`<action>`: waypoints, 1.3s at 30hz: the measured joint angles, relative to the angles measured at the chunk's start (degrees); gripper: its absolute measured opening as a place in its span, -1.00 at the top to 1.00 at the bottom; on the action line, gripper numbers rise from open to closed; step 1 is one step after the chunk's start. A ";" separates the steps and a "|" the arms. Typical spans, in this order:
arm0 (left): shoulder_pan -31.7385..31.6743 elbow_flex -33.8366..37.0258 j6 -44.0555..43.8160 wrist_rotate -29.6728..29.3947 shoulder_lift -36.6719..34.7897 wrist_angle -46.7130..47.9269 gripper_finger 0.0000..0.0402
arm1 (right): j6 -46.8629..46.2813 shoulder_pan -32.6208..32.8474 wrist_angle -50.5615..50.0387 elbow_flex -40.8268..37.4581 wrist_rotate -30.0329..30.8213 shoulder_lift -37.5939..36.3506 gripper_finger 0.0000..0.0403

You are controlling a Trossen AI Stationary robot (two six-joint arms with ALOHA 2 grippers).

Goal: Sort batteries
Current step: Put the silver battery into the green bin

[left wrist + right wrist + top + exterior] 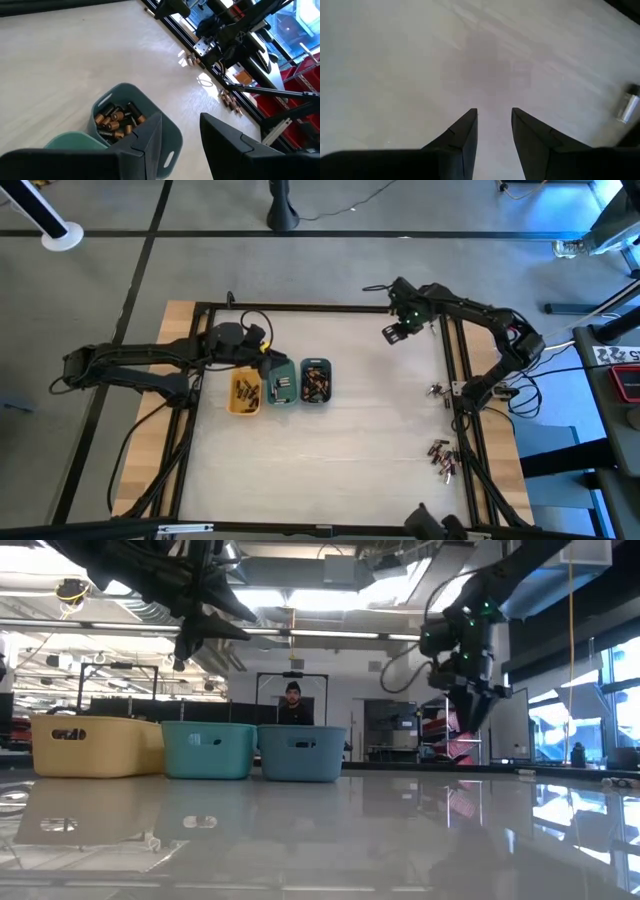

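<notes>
Three small trays stand in a row left of the table's middle: yellow (245, 392), green (282, 383) and grey-blue (316, 381), each with batteries inside. The copper-and-dark batteries (116, 121) in the grey-blue tray (150, 150) show in the left wrist view. My left gripper (180, 117) hangs open above the trays (265, 352), nothing between its fingers. My right gripper (494, 111) is open and points down over bare table at the far right (395, 330). A silvery battery (627, 107) lies off to one side of it.
Loose batteries lie by the table's right rail in two small groups (437, 390) (442, 455). A dark frame (300, 307) runs around the table. A person (292, 700) stands in the room behind the trays.
</notes>
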State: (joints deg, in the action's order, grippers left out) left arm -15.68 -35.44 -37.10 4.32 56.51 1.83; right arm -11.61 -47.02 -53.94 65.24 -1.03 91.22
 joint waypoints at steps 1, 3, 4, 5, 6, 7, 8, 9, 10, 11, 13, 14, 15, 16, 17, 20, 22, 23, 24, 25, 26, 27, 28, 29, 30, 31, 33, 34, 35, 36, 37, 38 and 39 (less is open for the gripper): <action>-0.14 0.00 0.00 0.02 0.00 0.00 0.38 | -0.03 -0.93 0.16 -0.37 0.21 0.00 0.39; -0.28 0.00 0.02 0.02 0.00 -0.23 0.38 | -0.42 -2.60 0.51 -0.60 1.73 0.00 0.39; -0.30 0.00 0.03 0.01 0.00 -0.51 0.38 | -1.14 -3.39 0.68 -0.60 3.05 0.00 0.39; -0.29 0.00 0.09 0.02 0.00 -0.94 0.38 | -2.03 -4.20 0.80 -0.60 4.51 0.00 0.39; -0.28 0.00 0.13 0.02 0.00 -1.43 0.38 | -3.02 -5.08 0.82 -0.60 5.71 0.00 0.39; -0.29 -0.02 0.13 0.02 0.00 -1.52 0.38 | -3.23 -5.98 0.80 -0.60 6.63 0.00 0.39; -0.28 -0.02 0.13 0.02 0.00 -1.44 0.38 | -3.32 -6.95 0.77 -0.60 7.39 0.00 0.39; -0.28 -0.02 0.13 0.02 0.00 -1.40 0.38 | -3.35 -7.86 0.71 -0.60 7.89 0.01 0.39; -0.28 -0.02 0.09 0.04 0.00 -1.38 0.38 | -3.33 -8.73 0.62 -0.60 8.19 0.13 0.39; -0.28 -0.02 0.04 0.04 0.00 -1.38 0.38 | -3.32 -9.56 0.65 -0.60 8.21 0.32 0.39; -0.28 -0.02 -0.11 0.04 0.00 -1.36 0.38 | -2.98 -11.45 0.67 -0.60 8.19 0.81 0.39; -0.28 -0.02 -0.17 0.04 0.00 -1.34 0.38 | -2.69 -12.24 0.74 -0.60 8.19 1.00 0.39; -0.28 -0.02 -0.20 0.04 0.00 -1.32 0.38 | -2.22 -13.00 0.86 -0.60 8.17 1.24 0.39; -0.28 -0.02 -0.22 0.04 0.00 -1.32 0.38 | -1.83 -13.72 0.81 -0.60 8.17 1.54 0.39; -0.26 -0.02 -0.32 0.04 0.00 -1.32 0.38 | -1.55 -14.48 0.76 -0.60 8.09 1.77 0.39; -0.13 -0.02 -0.63 0.04 0.00 -1.27 0.38 | -1.21 -15.46 1.95 -0.58 7.36 2.44 0.39; -0.13 -0.02 -1.24 0.04 0.00 -1.18 0.38 | -1.20 -15.46 2.09 -0.58 7.44 3.22 0.39; -0.13 -0.02 -1.39 0.05 0.00 -1.14 0.38 | -1.06 -15.41 2.20 -0.58 7.52 3.67 0.39; -0.13 -0.02 -1.46 0.04 0.00 -1.14 0.38 | -0.59 -15.41 2.28 -0.58 7.65 4.09 0.39; -0.13 -0.02 -1.48 0.05 0.00 -1.14 0.38 | -0.13 -15.40 2.28 -0.58 7.63 4.49 0.39; -0.13 -0.02 -1.62 0.05 0.00 -1.14 0.38 | 0.21 -15.37 2.30 -0.58 7.65 4.84 0.39; -0.13 -0.02 -1.74 0.05 0.00 -1.14 0.38 | 0.46 -15.37 2.36 -0.58 7.68 5.15 0.39; -0.13 -0.02 -1.75 0.04 0.00 -1.14 0.38 | 0.93 -15.37 2.42 -0.58 7.77 5.36 0.39; -0.13 -0.02 -1.80 0.04 0.00 -1.14 0.38 | 1.34 -15.37 2.56 -0.58 7.87 5.44 0.39; -0.13 -0.02 -1.85 0.04 0.00 -1.14 0.38 | 1.54 -15.37 2.80 -0.58 7.95 5.44 0.39; -0.13 -0.02 -1.88 0.04 0.00 -1.14 0.38 | 1.64 -15.37 3.09 -0.58 7.95 5.44 0.39; -0.13 -0.02 -1.92 0.04 0.00 -1.14 0.38 | 1.90 -15.37 3.18 -0.58 8.04 5.44 0.39; -0.13 -0.02 -2.02 0.04 0.00 -1.14 0.38 | 2.21 -15.64 3.16 -0.58 8.04 5.44 0.39; -0.13 -0.02 -2.08 0.04 0.00 -1.14 0.38 | 2.76 -15.96 3.13 -0.58 8.00 5.44 0.39; -0.13 -0.02 -2.10 0.04 0.00 -1.14 0.38 | 2.93 -16.12 3.02 -0.58 8.04 5.44 0.39; -0.13 -0.02 -2.11 0.04 0.00 -1.14 0.38 | 3.04 -16.18 2.89 -0.58 8.26 5.44 0.39; -0.13 -0.02 -2.09 0.04 0.00 -1.14 0.38 | 3.14 -16.55 2.94 -0.58 8.54 5.44 0.39; -0.13 -0.02 -2.03 0.02 0.00 -1.14 0.38 | 3.32 -16.89 2.94 -0.58 8.57 5.44 0.39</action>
State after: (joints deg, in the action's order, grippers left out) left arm -15.81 -35.46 -39.13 4.34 56.51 0.69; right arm -8.29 -63.91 -51.00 64.66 7.54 96.66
